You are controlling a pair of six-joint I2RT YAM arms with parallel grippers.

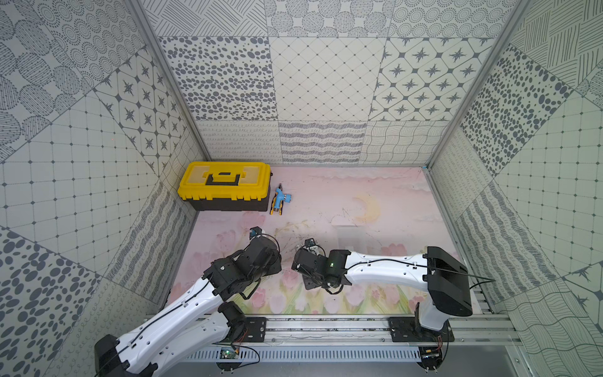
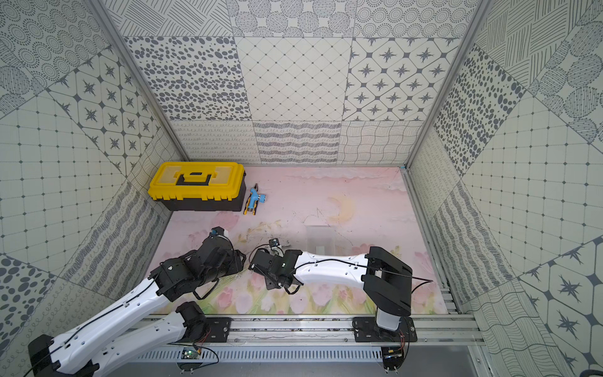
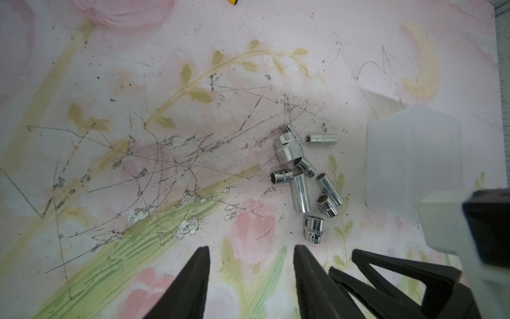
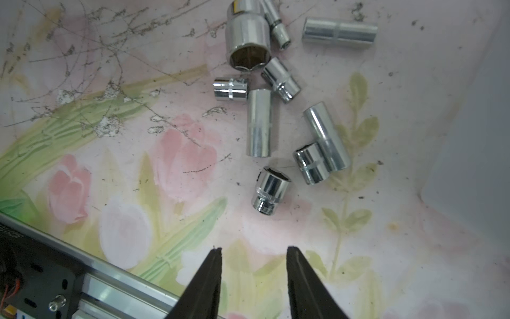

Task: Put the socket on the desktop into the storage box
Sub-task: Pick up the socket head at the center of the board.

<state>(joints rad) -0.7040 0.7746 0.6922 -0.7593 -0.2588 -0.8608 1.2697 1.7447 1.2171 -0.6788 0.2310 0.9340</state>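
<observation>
Nine chrome sockets [image 4: 259, 123], all lying loose in a cluster on the bench [image 4: 124, 165], just beside one frosted storage box [image 3: 414, 160]. Left tool [image 3: 251, 248]: jaws partly apart, gripping nothing. Right tool [image 4: 254, 248]: jaws likewise parted and empty, tips near the closest socket.
</observation>
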